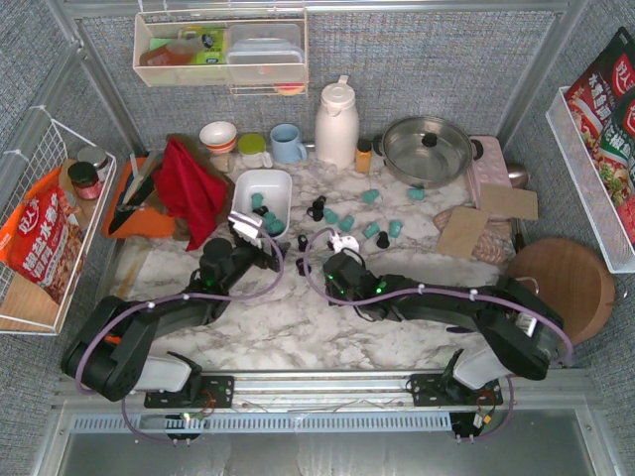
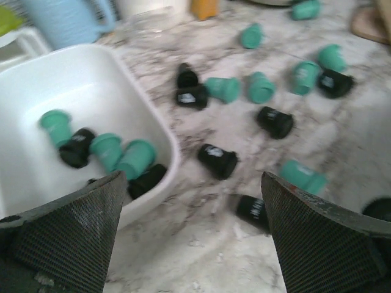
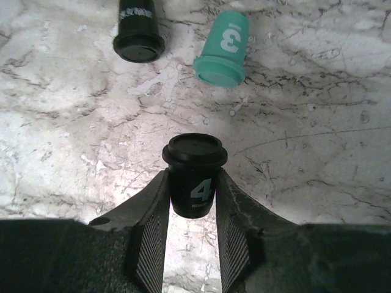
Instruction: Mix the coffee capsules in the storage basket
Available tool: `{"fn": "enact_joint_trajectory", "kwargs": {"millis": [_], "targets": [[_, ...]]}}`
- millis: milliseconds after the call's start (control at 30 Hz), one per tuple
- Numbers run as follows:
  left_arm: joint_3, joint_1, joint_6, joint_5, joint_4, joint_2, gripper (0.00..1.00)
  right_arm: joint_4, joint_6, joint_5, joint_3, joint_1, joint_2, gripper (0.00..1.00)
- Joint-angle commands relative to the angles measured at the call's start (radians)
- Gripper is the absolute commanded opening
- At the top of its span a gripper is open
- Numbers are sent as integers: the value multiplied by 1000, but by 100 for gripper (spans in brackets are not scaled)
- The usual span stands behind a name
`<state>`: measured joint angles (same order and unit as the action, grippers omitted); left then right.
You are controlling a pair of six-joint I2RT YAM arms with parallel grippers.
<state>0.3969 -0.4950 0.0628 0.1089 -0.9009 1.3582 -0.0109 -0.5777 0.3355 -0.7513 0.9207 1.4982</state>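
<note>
left fingers (image 2: 67, 238) wide open | right fingers (image 3: 149, 232) gripping one black capsule (image 3: 194, 174) | storage basket (image 2: 91, 85): three teal capsules (image 2: 137, 157), two black capsules (image 2: 76, 148) visible

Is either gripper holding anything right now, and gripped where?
The right gripper holds a black capsule marked 4, with its fingers on opposite sides of the body just below the rim. The left gripper is open and empty.

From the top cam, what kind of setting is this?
Probably a mock kitchen counter in an enclosed test cell: marble-look tabletop, white thermos jug, lidded steel pan, and grey fabric walls around it.
</note>
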Motion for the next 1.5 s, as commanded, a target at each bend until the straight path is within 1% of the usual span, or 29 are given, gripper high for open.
{"fn": "enact_joint_trajectory", "kwargs": {"millis": [0,67,200,267,400,500,600,800,867,967,1100,1267,1367,1467], "targets": [[-38,-54,-123,198,-164,-4,99,-42,105,-28,26,-14,-87,29],[-56,-94,-197,262,-199,-4,99,-53,134,-58,42,-27,-144,29],[-103,-201,-406,330,-276,-1,99,-55,185,-108,67,-48,-251,29],[-119,-226,-461,363,-322,11,99,-50,202,-126,76,-56,-297,29],[-121,-253,-492,426,-386,38,99,-49,221,-162,97,-62,-373,29],[-112,-278,-513,457,-428,67,99,-89,219,-213,119,-63,-405,29],[-102,-307,-529,459,-473,111,99,-134,213,-260,133,-63,-417,29],[-81,-345,-531,463,-530,169,99,-146,214,-295,133,-63,-436,29],[-72,-354,-535,463,-532,179,94,-144,218,-301,133,-63,-444,29],[-63,-359,-540,457,-540,190,80,-134,224,-306,133,-63,-454,29],[-54,-362,-547,457,-543,198,71,-128,226,-303,136,-63,-464,29],[-50,-369,-560,451,-548,202,57,-128,226,-303,135,-63,-464,30],[-51,-371,-567,425,-552,200,47,-121,225,-296,130,-63,-462,35],[-36,-370,-552,351,-499,189,41,-97,220,-267,120,-65,-458,47]]}}
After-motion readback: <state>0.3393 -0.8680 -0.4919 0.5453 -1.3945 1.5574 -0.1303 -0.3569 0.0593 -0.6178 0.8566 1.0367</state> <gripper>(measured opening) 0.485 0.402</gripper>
